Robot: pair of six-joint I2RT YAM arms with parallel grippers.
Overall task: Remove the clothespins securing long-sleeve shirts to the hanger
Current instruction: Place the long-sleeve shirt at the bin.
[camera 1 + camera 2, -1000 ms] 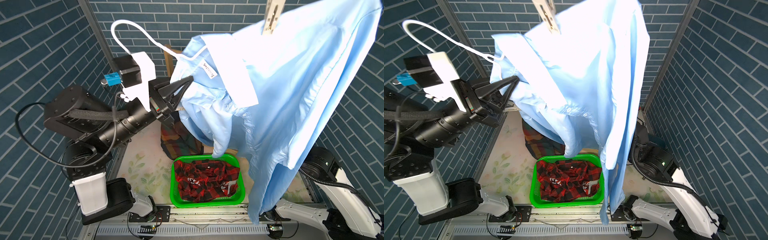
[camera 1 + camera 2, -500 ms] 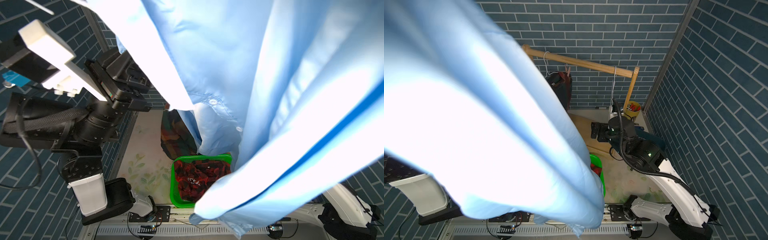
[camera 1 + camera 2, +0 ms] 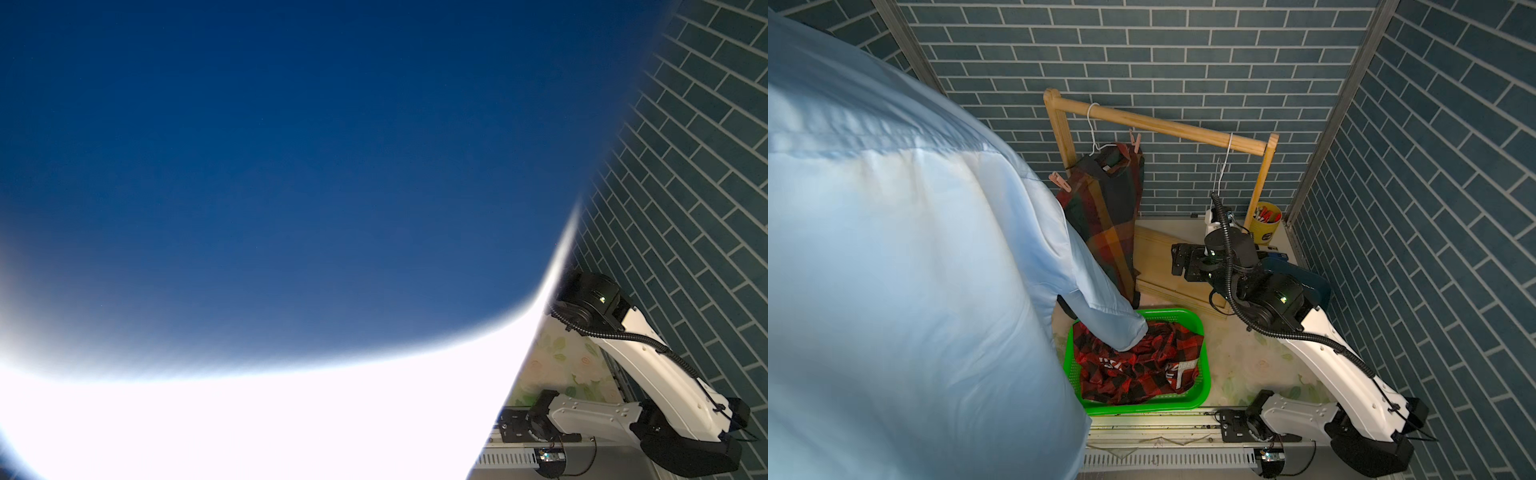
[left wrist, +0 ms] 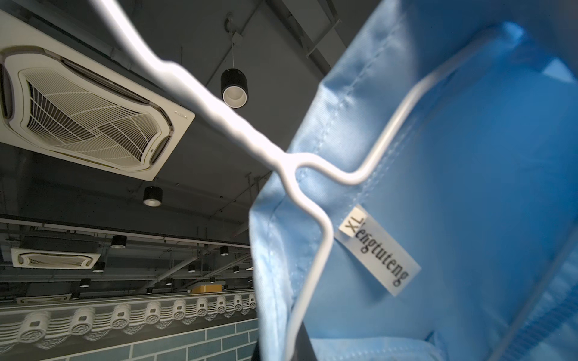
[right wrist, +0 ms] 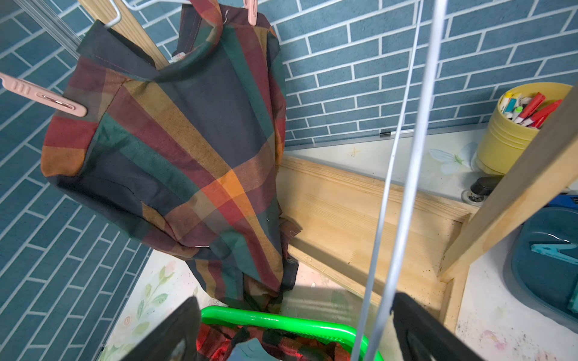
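The light blue long-sleeve shirt (image 3: pixel 892 270) hangs close to the cameras and fills nearly all of a top view (image 3: pixel 291 166). It hangs on a white hanger (image 4: pixel 291 165). My left gripper (image 4: pixel 295 347) is shut on that hanger's wire by the collar. The plaid shirt (image 3: pixel 1104 208) hangs on the wooden rack (image 3: pixel 1167 126), held by two pink clothespins (image 3: pixel 1061 181) (image 3: pixel 1134 141); both pink clothespins show in the right wrist view too (image 5: pixel 43 97) (image 5: pixel 251 12). My right gripper (image 3: pixel 1177 262) (image 5: pixel 294 340) stands open and empty, facing the plaid shirt (image 5: pixel 175 140).
A green basket (image 3: pixel 1200 328) holds the red-and-black check shirt (image 3: pixel 1133 365), and the blue shirt's cuff (image 3: pixel 1117 332) hangs over it. A bare wire hanger (image 5: pixel 406 187) hangs just ahead of my right fingers. A yellow cup (image 3: pixel 1264 224) of marker pens and a blue tray (image 5: pixel 547 275) stand at the right.
My left arm has swung the light blue shirt up and toward the cameras, so it now blocks a top view. The right gripper stays open by the rack.
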